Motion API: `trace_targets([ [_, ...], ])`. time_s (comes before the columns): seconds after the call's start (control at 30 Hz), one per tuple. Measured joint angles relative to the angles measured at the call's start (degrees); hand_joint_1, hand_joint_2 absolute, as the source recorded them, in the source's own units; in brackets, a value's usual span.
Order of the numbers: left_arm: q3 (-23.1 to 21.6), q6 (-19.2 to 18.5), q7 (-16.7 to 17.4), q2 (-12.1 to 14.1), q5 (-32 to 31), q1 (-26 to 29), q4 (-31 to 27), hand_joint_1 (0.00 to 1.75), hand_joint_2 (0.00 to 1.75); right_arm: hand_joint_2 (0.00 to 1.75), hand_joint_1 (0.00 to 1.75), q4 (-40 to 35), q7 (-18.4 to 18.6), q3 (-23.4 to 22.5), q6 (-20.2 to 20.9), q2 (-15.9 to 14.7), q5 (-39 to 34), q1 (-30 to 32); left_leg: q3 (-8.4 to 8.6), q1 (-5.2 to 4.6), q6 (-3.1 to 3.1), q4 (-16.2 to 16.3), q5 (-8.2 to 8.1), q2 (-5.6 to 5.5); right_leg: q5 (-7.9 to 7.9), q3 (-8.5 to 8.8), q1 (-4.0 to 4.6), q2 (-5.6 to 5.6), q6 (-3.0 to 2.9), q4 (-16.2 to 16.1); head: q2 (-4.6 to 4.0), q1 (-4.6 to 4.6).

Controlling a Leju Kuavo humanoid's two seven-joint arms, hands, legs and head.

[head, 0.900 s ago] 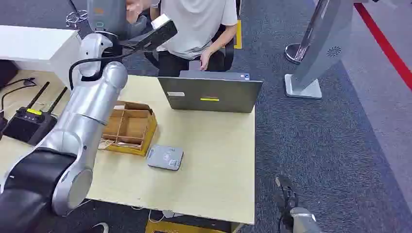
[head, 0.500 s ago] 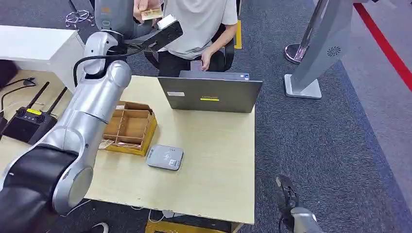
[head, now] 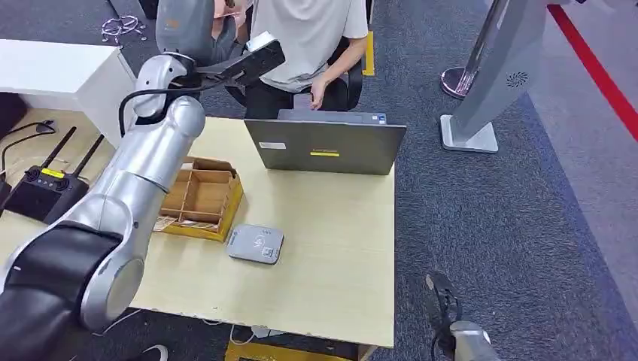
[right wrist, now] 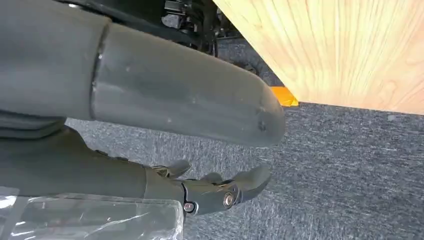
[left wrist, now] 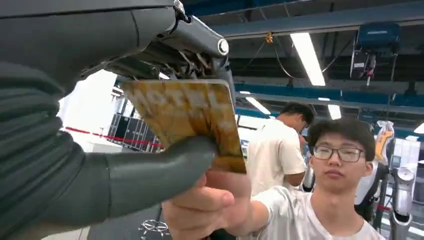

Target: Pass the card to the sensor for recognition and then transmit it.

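My left arm is raised over the table's far edge toward a seated person [head: 305, 37]. In the left wrist view my left hand [left wrist: 125, 150] pinches a golden-brown card [left wrist: 187, 115] between its thumb and darker fingers. The person's hand [left wrist: 207, 202] grips the card's free corner just past my thumb. From the head view my left hand [head: 184, 26] is close to the person's hand [head: 226, 7]. The grey card sensor [head: 256, 244] lies flat on the table [head: 331, 256]. My right hand [right wrist: 220, 192] hangs below the table edge with its fingers loosely apart and holds nothing.
A wooden compartment box [head: 199, 197] stands left of the sensor. A grey laptop [head: 323, 147] sits open at the table's far edge, before the person. A black radio unit with antennas [head: 45, 188] is at the left. A grey kiosk stand [head: 489, 83] stands on the carpet to the right.
My left arm has lifted a little and swung toward the person. The person's hand is still up at the card and still grips it.
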Motion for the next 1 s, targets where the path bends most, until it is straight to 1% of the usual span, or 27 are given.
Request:
trace_targets([
  [0.13, -0.11, -0.02, -0.64, -0.30, 0.46, -0.09, 0.31, 1.75, 1.75, 0.00, 0.00, 0.00, 0.09, -0.02, 0.13, 0.00, 0.00, 0.00, 0.00, 0.00, 0.00, 0.00, 0.00, 0.00, 0.00, 0.00, 0.00, 0.00, 0.00, 0.00, 0.00, 0.00],
  [0.57, -0.11, -0.59, -0.70, -0.52, 1.40, -0.16, 0.53, 1.75, 1.75, 0.00, 0.00, 0.00, 0.17, -0.02, 0.46, -0.02, 0.05, 0.03, 0.00, 0.00, 0.00, 0.00, 0.00, 0.00, 0.00, 0.00, 0.00, 0.00, 0.00, 0.00, 0.00, 0.00],
  [0.63, -0.13, -0.42, -1.33, -0.63, 1.92, -0.15, 0.53, 1.75, 1.75, 0.00, 0.00, 0.00, 0.17, -0.02, 0.44, -0.02, 0.09, 0.03, 0.00, 0.00, 0.00, 0.00, 0.00, 0.00, 0.00, 0.00, 0.00, 0.00, 0.00, 0.00, 0.00, 0.00],
  [0.73, -0.55, 0.28, -3.22, -1.03, 3.35, 0.46, -0.37, 1.75, 1.75, 0.00, 0.00, 0.00, 0.04, -0.02, 0.33, -0.02, 0.09, 0.10, 0.00, -0.01, 0.00, 0.00, 0.00, -0.01, 0.00, 0.01, -0.01, -0.01, 0.00, 0.00, 0.00, 0.00],
  [0.8, -1.20, 0.85, -4.75, -1.05, 4.68, 2.37, -2.98, 1.75, 1.75, 0.00, 0.00, 0.00, -0.35, -0.09, 0.06, -0.04, 0.00, 0.37, -0.01, -0.01, 0.01, 0.00, -0.01, -0.01, -0.01, 0.01, -0.01, -0.01, 0.01, -0.01, 0.00, 0.00],
  [0.83, -1.66, 1.53, -6.24, -0.96, 5.82, 4.06, -5.76, 1.75, 1.75, 0.00, 0.00, 0.00, -0.79, -0.26, -0.24, -0.15, -0.11, 0.62, -0.02, -0.03, 0.05, -0.01, -0.04, -0.01, -0.02, 0.02, -0.03, -0.01, 0.02, -0.01, 0.00, 0.00],
  [0.87, -2.25, 2.30, -7.66, -0.63, 6.78, 6.56, -9.17, 1.75, 1.75, 0.00, 0.00, 0.00, -1.29, -0.48, -0.35, -0.35, -0.44, 0.94, 0.01, -0.07, 0.06, -0.02, -0.06, 0.00, -0.03, 0.03, -0.05, -0.01, 0.02, -0.01, 0.00, 0.00],
  [0.93, -3.94, 3.98, -10.79, 0.75, 8.11, 13.22, -16.87, 1.75, 1.75, 0.00, 0.00, 0.00, -2.36, -1.14, -0.61, -0.85, -1.36, 1.90, 0.03, -0.10, 0.07, -0.06, -0.10, 0.03, -0.07, 0.03, -0.13, 0.02, 0.03, -0.01, 0.00, 0.00],
  [1.0, -6.65, 6.14, -14.21, 2.91, 8.61, 20.41, -24.53, 1.75, 1.75, 0.00, 0.00, 0.00, -3.43, -1.88, -0.79, -1.55, -2.10, 2.98, 0.02, -0.10, 0.03, -0.07, -0.16, 0.02, -0.17, 0.03, -0.16, 0.01, 0.09, -0.01, 0.00, 0.00],
])
